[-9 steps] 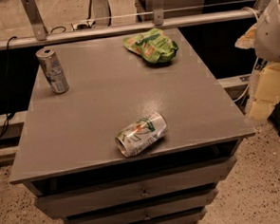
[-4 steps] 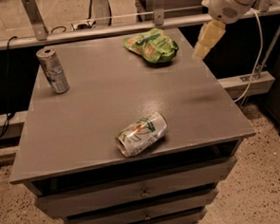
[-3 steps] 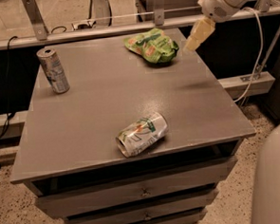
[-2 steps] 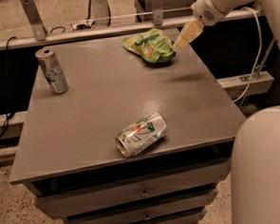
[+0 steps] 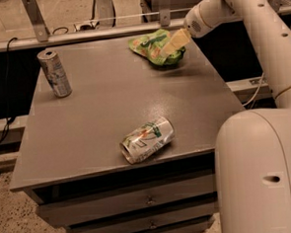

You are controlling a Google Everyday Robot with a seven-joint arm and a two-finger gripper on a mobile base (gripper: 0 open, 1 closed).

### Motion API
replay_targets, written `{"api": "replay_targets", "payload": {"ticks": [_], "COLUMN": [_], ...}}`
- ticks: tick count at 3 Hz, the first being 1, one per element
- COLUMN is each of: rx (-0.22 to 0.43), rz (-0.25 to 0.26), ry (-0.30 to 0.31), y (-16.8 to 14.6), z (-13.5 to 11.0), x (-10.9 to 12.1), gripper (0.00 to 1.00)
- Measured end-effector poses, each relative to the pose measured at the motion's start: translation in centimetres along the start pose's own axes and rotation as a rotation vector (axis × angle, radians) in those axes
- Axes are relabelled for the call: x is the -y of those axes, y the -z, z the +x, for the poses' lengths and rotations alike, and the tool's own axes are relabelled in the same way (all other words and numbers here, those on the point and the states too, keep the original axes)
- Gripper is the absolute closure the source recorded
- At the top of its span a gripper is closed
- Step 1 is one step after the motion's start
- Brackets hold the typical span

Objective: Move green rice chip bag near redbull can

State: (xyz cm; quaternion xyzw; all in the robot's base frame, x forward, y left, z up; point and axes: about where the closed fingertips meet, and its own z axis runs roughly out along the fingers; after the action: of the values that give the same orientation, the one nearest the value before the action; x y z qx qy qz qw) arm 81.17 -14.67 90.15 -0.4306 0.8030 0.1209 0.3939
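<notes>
Your white arm (image 5: 259,37) comes in from the right side of the grey bench (image 5: 100,106) and bends at a rounded joint above its far right corner. The cream hand (image 5: 174,41) slants down over the green rice chip bag (image 5: 148,45). The hand is apart, but you cannot tell whether it touches the bag, since it covers the bag's right part. The bag is crinkled, glossy foil and lies at the bench's far right. The redbull can (image 5: 54,73), slim and silver-topped, stands upright at the bench's far left, well apart from the bag. A wider white can (image 5: 147,139) with green and red print lies on its side near the bench's front edge. A smooth white robot body (image 5: 260,175) fills the view at the bench's right front and is cut off by the frame. Drawers (image 5: 141,203) sit below the bench top.
</notes>
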Motion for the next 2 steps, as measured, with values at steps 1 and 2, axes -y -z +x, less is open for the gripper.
{"api": "replay_targets", "payload": {"ticks": [1,2], "rx": [0.006,0.000], "rz": [0.001,0.000], "ry": [-0.073,-0.113], "y": [-2.0,-3.3], "z": [0.7,1.0], "x": [0.5,0.6], "gripper": [0.00,0.16]}}
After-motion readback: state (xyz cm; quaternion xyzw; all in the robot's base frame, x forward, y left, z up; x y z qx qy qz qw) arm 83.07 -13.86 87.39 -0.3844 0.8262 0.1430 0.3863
